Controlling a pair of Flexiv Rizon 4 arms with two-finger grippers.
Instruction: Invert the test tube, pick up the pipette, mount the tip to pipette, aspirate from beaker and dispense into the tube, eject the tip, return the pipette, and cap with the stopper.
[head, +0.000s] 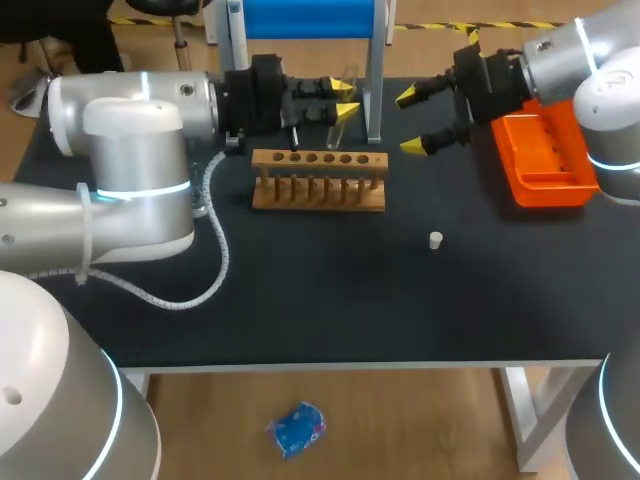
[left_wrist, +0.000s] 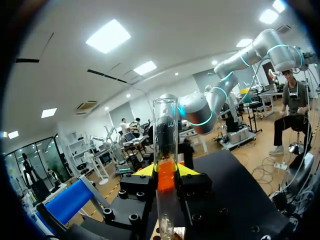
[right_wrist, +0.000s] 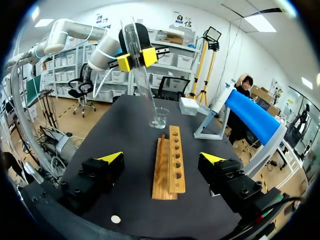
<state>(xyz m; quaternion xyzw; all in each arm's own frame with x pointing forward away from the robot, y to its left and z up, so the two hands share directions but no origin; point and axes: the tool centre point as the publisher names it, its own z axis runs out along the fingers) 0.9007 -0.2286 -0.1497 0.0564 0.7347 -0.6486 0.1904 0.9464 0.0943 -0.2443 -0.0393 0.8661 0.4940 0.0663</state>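
My left gripper (head: 338, 103) is shut on a clear test tube (head: 344, 100), held above the table behind the wooden tube rack (head: 318, 180). In the left wrist view the tube (left_wrist: 165, 135) stands between the yellow tips of that gripper (left_wrist: 166, 172). My right gripper (head: 425, 120) hangs open and empty, right of the rack's far end. In its own view the right gripper (right_wrist: 162, 158) is to the right of the rack (right_wrist: 170, 165), facing the left gripper (right_wrist: 136, 55), the tube (right_wrist: 141, 85) and a small glass beaker (right_wrist: 161, 117). A white stopper (head: 436, 240) lies on the table. I see no pipette.
An orange tray (head: 540, 160) sits at the right edge under my right arm. A blue-topped stand (head: 375, 70) rises at the back behind the rack. A grey cable (head: 215, 260) from the left arm loops over the table's left part.
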